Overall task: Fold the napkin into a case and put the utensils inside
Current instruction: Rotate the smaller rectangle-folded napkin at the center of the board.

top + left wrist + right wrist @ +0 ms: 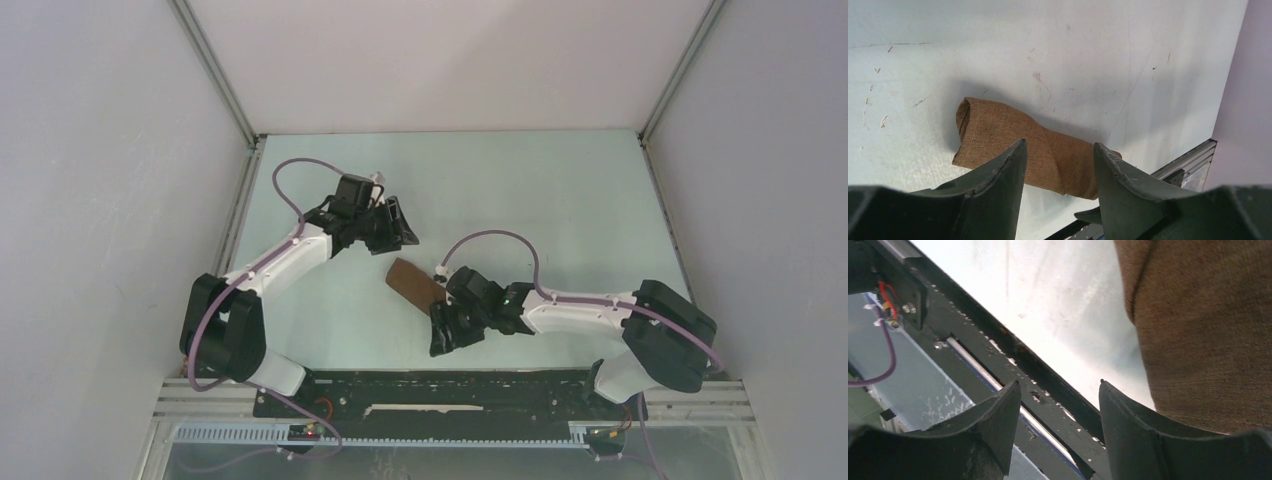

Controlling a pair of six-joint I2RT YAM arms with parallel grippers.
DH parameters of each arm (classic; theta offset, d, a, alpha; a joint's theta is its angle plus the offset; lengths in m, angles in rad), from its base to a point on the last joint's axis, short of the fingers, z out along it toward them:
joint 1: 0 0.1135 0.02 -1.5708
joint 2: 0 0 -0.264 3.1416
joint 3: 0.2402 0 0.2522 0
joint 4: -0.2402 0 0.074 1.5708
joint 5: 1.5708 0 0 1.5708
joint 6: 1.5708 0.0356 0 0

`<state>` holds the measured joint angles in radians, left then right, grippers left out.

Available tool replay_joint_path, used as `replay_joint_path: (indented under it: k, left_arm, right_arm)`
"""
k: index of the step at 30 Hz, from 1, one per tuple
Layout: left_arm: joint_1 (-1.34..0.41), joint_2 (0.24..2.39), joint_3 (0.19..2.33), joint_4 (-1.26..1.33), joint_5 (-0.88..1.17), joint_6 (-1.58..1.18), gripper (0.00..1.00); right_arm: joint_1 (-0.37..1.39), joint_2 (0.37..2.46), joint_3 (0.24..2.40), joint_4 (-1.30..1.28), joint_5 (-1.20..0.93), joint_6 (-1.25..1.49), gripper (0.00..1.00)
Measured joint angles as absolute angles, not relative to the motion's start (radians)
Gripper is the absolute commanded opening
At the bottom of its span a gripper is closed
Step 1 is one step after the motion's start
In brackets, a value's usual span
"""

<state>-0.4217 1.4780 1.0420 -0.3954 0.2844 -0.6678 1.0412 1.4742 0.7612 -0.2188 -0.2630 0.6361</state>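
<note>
Item: case [413,283], folded brown cloth, lying flat.
Left gripper [1059,145]: jaws spread, empty, beyond the case's far end.
Right gripper [1059,385]: jaws spread, empty, at its near end.
Utensils: not in view.
Step judged: folding finished; next called for fetching a utensil.

The case [998,132] is plain tan-brown cloth with a fine weave and no print. The bench [1098,60] is pale mint-white, flecked with small brownish scuffs. The left claw [1059,150] and right claw [1060,390] are dark greenish black. The left arm [285,260] and right arm [580,310] are white with black joints. A cable [894,354] is purple.
</note>
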Motion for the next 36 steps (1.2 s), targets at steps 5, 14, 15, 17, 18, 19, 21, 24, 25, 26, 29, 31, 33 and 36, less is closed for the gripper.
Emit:
replay_joint_path:
  k: [5,14,15,17,18,19,21,24,25,26,29,31,33,36]
  left_arm:
    - [-0.423,1.477,1.042,-0.409,0.293,-0.656,0.58]
    - [-0.437,1.527,1.096,-0.433,0.302,-0.649,0.57]
    - [-0.440,1.554,1.127,-0.439,0.303,-0.645,0.57]
    - [-0.447,1.606,1.177,-0.440,0.309,-0.643,0.57]
    - [-0.449,1.633,1.197,-0.439,0.311,-0.641,0.57]
    - [-0.451,1.655,1.212,-0.440,0.314,-0.637,0.57]
    - [-0.455,1.699,1.232,-0.445,0.317,-0.628,0.57]
    - [-0.460,1.732,1.232,-0.461,0.318,-0.616,0.57]
    - [-0.464,1.736,1.227,-0.463,0.318,-0.609,0.57]
    - [-0.470,1.736,1.219,-0.464,0.318,-0.603,0.57]
    - [-0.497,1.736,1.188,-0.458,0.318,-0.583,0.57]
    - [-0.515,1.736,1.156,-0.455,0.317,-0.572,0.57]
    - [-0.527,1.736,1.122,-0.452,0.315,-0.564,0.56]
    - [-0.533,1.746,1.089,-0.452,0.309,-0.557,0.55]
  right_arm:
    - [1.028,1.480,0.730,-0.220,-0.226,0.643,0.67]
    - [0.802,1.401,0.648,-0.248,-0.087,0.655,0.68]
    - [0.749,1.382,0.632,-0.251,-0.078,0.654,0.68]
    - [0.649,1.343,0.604,-0.254,-0.077,0.648,0.69]
    - [0.605,1.326,0.594,-0.260,-0.081,0.642,0.69]
    - [0.561,1.309,0.587,-0.266,-0.091,0.635,0.69]
    - [0.507,1.279,0.580,-0.272,-0.131,0.627,0.69]
    - [0.474,1.242,0.568,-0.256,-0.213,0.627,0.69]
    - [0.467,1.232,0.559,-0.245,-0.234,0.628,0.69]
    - [0.456,1.222,0.544,-0.232,-0.265,0.632,0.69]
    - [0.410,1.210,0.492,-0.199,-0.332,0.639,0.69]
    - [0.370,1.215,0.463,-0.186,-0.372,0.645,0.69]
    - [0.335,1.224,0.442,-0.171,-0.408,0.650,0.69]
    - [0.287,1.240,0.438,-0.148,-0.449,0.652,0.68]
